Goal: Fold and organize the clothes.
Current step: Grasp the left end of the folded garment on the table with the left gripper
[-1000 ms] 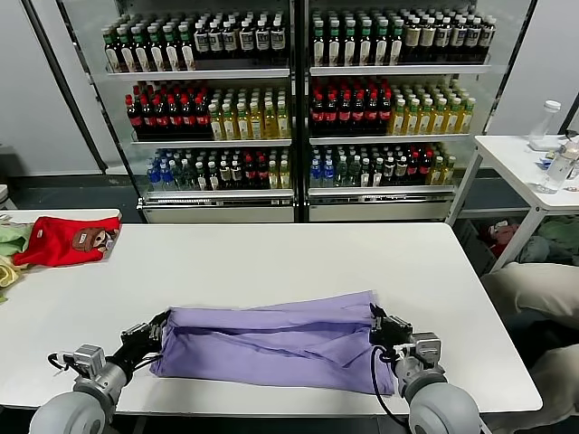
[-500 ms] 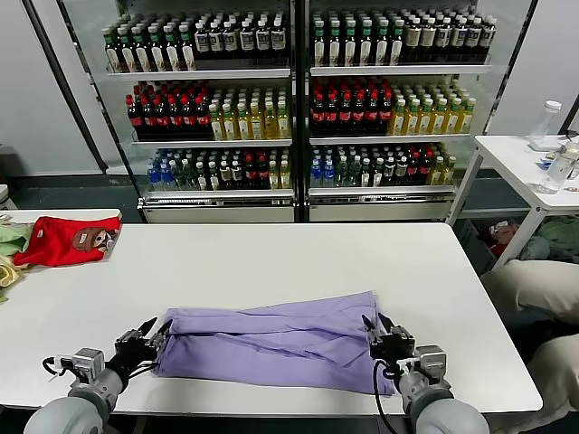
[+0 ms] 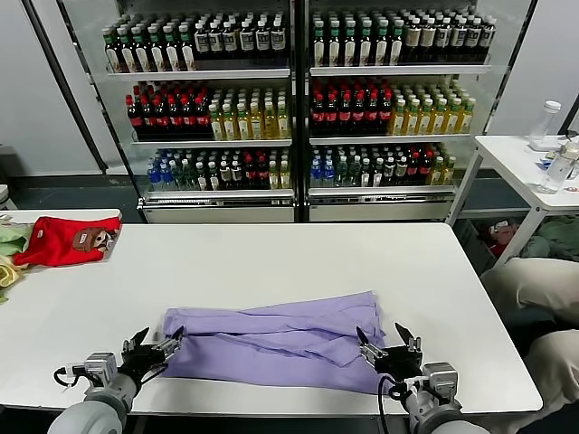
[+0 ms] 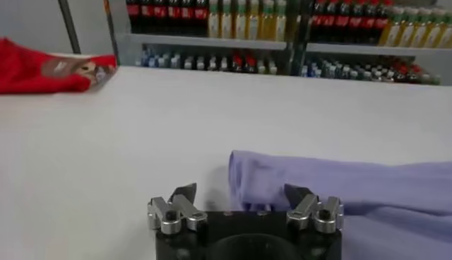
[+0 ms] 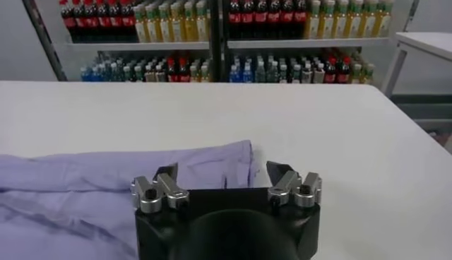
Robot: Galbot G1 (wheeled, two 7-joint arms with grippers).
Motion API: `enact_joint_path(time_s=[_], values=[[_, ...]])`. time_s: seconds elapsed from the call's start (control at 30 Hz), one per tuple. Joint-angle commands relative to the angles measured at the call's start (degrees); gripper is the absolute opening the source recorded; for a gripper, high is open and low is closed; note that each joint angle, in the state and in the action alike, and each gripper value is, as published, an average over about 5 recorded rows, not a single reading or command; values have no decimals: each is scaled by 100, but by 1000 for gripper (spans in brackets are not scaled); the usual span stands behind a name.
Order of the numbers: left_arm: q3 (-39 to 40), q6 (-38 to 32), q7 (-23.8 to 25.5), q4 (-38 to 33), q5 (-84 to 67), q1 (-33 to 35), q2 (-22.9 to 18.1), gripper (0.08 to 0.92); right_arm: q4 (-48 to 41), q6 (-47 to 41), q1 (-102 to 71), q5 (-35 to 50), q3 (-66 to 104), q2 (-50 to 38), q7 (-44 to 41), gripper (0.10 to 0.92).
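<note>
Head view showing left gripper [image 3: 152, 342] and right gripper [image 3: 390, 343] now backing off the lavender T-shirt [image 3: 271, 340], fingers spread and empty, lengthwise fold apparently released.

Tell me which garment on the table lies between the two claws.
The lavender T-shirt, folded into a long band at the near edge. The red shirt and the pale green garment lie at the far left corner.

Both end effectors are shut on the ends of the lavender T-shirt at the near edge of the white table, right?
Not shut. The wrist views show the left end effector and right end effector open, holding nothing, at the ends of the lavender T-shirt on the white table.
</note>
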Motion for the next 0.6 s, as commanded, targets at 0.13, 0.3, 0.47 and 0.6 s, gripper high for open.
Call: enact_joint_path(time_s=[0.13, 0.3, 0.47, 0.6], values=[[156, 74, -491, 122, -214, -126, -378, 757, 53, 4, -114, -293, -19, -55, -58, 823], [167, 68, -434, 75, -202, -63, -486, 620, -41, 28, -4, -295, -106, -80, -81, 823], [219, 97, -412, 22, -77, -69, -588, 472, -92, 39, 58, -296, -159, -91, -93, 823], [237, 143, -417, 76, 130, -119, -636, 360, -103, 45, 69, -296, -168, -117, -100, 823]])
